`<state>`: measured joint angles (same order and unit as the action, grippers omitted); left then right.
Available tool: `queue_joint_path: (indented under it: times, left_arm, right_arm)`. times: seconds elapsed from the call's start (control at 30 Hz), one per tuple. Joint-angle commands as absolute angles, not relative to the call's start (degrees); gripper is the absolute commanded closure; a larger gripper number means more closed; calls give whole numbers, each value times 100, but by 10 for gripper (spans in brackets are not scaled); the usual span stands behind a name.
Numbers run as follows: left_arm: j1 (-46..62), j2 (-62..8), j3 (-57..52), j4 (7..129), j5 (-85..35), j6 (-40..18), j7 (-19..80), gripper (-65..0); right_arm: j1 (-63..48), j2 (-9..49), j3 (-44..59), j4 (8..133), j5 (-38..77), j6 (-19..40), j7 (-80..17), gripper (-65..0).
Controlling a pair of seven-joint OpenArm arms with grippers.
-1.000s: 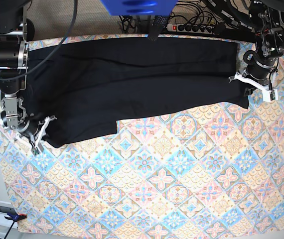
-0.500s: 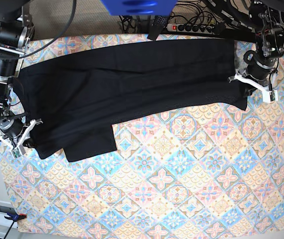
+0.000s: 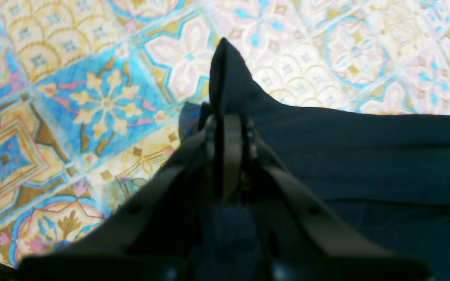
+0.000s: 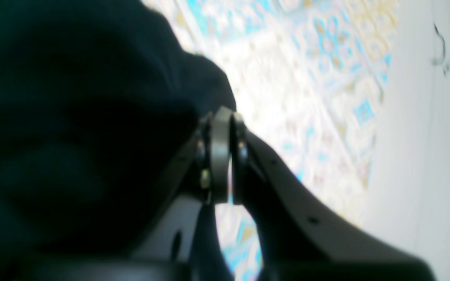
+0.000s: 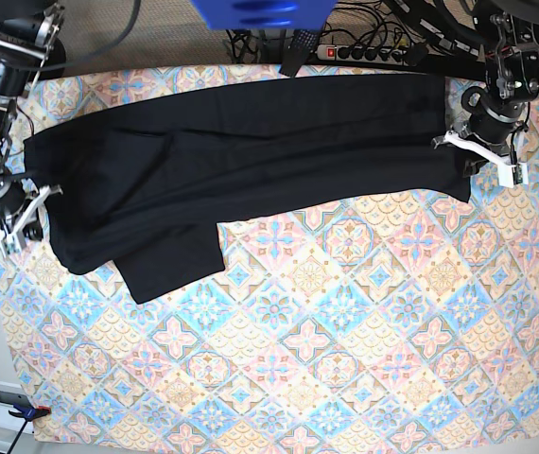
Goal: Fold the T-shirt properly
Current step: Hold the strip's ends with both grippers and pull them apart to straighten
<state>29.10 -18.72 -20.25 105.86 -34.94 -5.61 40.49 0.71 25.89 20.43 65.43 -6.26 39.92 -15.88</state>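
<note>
The black T-shirt (image 5: pixel 251 142) lies stretched in a long band across the far half of the table, with a flap (image 5: pixel 170 265) hanging toward the front at its left. My right gripper (image 5: pixel 19 213) is at the shirt's left edge, and in the right wrist view its fingertips (image 4: pixel 221 117) are shut with the dark cloth (image 4: pixel 72 117) bunched against them. My left gripper (image 5: pixel 478 159) is at the shirt's right end. In the left wrist view it (image 3: pixel 229 121) is shut on a pinched peak of the T-shirt (image 3: pixel 365 156).
The patterned tablecloth (image 5: pixel 345 331) covers the table. A power strip (image 5: pixel 364 52) and cables run behind the far edge, beside a blue object (image 5: pixel 260 11). The right gripper is close to the table's left edge, with a pale floor (image 4: pixel 424 136) beyond it.
My right gripper has moved left and toward the far side, dragging the shirt's left end with it. The shirt is now pulled longer and the front flap shows more. The left gripper has barely moved.
</note>
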Motion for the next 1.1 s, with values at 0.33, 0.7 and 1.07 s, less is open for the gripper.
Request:
queue_joint_path:
  times: [0.33, 0.7, 1.07]
  left_arm:
    - [3275, -1947, -2026, 10686, -3495, -558, 3934, 0]
    - [3284, -1938, -2018, 10677, -3477, -558, 3934, -8]
    - [3248, -1938, -1763, 10677, -3459, -558, 3934, -10]
  right_arm:
    - [-444, 2695, 2237, 7160, -567, 4000, -1455, 0]
    - [-242, 2677, 2185, 7574, -567, 4000, -2167, -126]
    - [-31, 2712, 1481, 8101, -567, 4000, -2527, -264]
